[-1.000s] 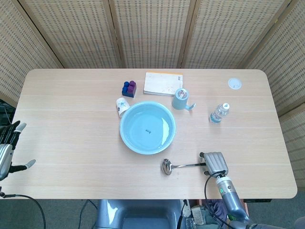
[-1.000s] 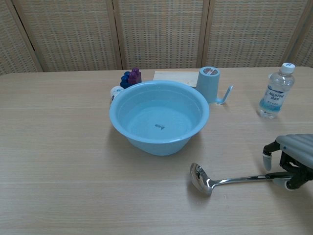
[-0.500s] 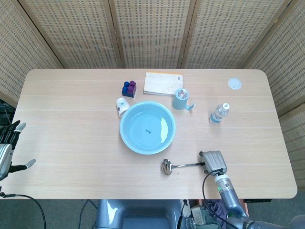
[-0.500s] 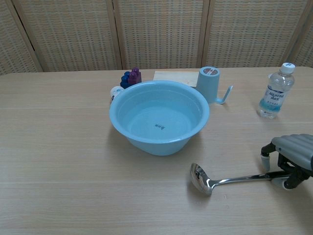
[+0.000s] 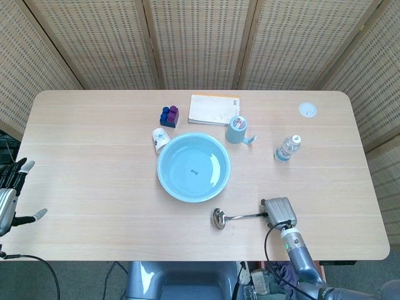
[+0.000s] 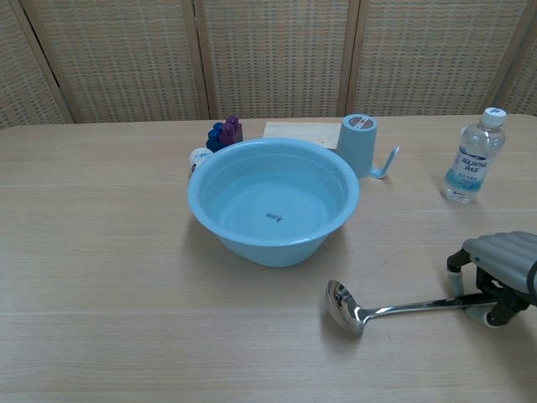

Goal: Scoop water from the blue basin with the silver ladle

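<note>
- Silver ladle (image 6: 394, 307) lies flat on the table (image 5: 94, 156), just in front of the blue basin (image 6: 273, 201); bowl end twd the basin, handle running out to the robot's right.
- Right hand (image 6: 497, 273) sits over the handle's far end, fingers (image 6: 454, 267) curled down either side of it. Looks like a closing grasp, but can't tell if they actually clamp the handle.
- Long axis roughly parallel w/ the table's near edge, so a lift then a swing left/fwd would carry the bowl to the water.
- Left hand (image 5: 12, 194) is at the far left edge, fingers spread, holding nothing; well apart from the ladle. Right hand far nearer.
- Vs 1 s ago: right hand has moved slightly left and down; ladle bowl barely shifted, still on the table.
</note>
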